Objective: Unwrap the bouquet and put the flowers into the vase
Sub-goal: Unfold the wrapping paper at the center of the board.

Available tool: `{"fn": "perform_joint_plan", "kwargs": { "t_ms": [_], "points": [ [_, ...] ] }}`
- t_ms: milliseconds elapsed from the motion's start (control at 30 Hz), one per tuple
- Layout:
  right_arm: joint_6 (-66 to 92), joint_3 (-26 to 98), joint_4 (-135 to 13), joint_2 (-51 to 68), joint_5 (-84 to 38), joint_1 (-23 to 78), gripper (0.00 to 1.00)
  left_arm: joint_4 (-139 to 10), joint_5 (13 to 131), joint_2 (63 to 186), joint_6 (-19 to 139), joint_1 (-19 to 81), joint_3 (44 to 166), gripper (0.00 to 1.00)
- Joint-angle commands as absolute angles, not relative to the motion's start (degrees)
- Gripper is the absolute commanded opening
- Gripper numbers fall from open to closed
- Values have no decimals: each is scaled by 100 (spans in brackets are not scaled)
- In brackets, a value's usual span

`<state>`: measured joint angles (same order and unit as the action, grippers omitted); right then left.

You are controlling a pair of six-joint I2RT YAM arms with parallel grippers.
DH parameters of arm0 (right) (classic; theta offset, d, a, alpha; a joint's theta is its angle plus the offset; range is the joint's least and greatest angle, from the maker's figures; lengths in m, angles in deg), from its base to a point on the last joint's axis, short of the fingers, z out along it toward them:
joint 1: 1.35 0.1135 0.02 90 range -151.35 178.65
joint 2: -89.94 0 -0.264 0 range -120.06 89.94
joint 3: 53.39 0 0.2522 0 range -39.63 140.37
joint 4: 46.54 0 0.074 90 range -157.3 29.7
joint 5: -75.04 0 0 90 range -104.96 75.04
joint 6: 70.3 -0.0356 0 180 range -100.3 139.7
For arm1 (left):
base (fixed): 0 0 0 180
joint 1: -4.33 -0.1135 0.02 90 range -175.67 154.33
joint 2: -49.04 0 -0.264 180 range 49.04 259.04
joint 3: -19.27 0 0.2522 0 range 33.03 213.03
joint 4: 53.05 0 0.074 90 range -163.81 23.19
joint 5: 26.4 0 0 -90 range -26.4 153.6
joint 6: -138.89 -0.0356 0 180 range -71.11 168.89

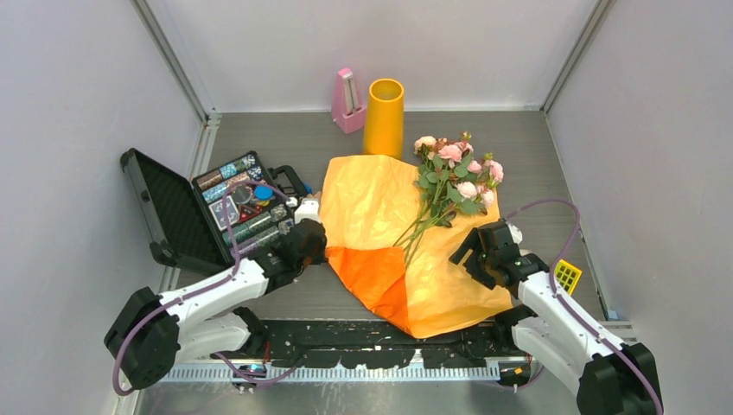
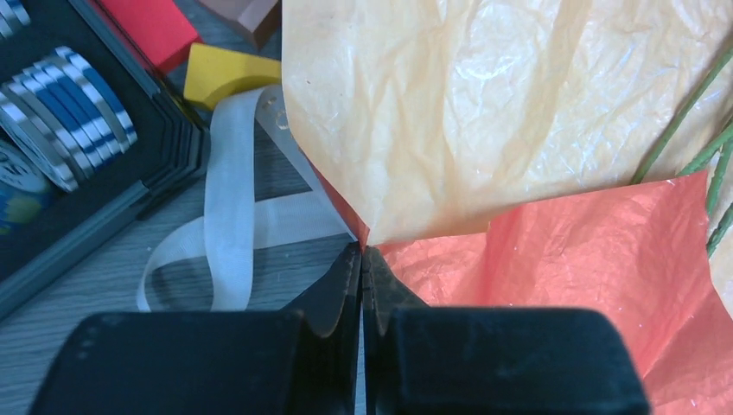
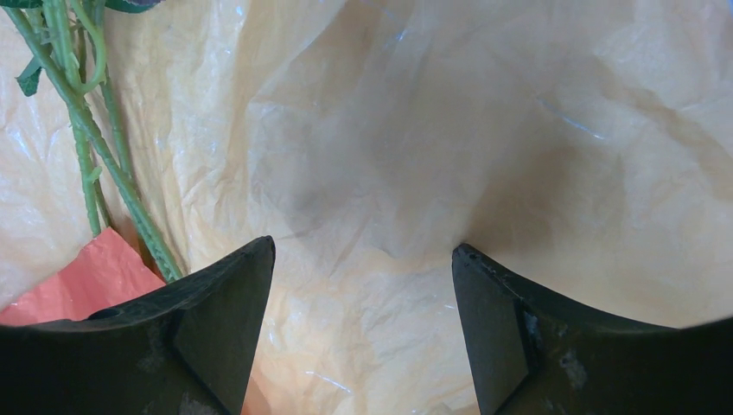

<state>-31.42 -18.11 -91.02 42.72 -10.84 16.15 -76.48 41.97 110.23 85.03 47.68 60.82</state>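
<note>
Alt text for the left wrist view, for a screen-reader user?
The left gripper, jaws shut, has its tips at the edge of the crinkled orange paper. A loose pale ribbon lies left of the paper beside an open black case of chips, and green flower stems cross the paper at right.

I get bright, even light overhead, with no harsh shadows. On my right wrist view a soft shadow darkens the crinkled paper [image 3: 380, 199], with faint sheen.
</note>
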Motion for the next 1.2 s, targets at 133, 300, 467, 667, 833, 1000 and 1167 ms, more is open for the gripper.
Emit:
{"fn": "perform_joint_plan", "kwargs": {
  "t_ms": [133,300,467,667,833,1000,1167],
  "points": [
    [-3071,-1656,-8888,4270,-1013,1596,80,-8625,4051,10755,7635,4722,7174,30],
    [-3027,-1442,-8999,4337,-1187,1597,81,-9089,4270,10577,7460,4722,7718,49],
    [-2840,-1178,-9208,4423,-1261,1597,80,-8643,5811,10898,7607,4727,7899,54],
    [-2681,-1092,-9185,4371,-1091,1593,81,-7690,6777,11864,8095,4728,7753,52],
    [-2550,-1098,-8755,4011,-1231,1591,76,-7268,6554,12372,8086,4714,7645,51],
    [-2484,-1064,-8206,3435,-1404,1565,61,-6904,6162,12630,8022,4645,7352,48],
    [-2328,-946,-7840,2821,-1666,1446,54,-6508,6059,12738,8110,4451,6946,45]
  ]
}}
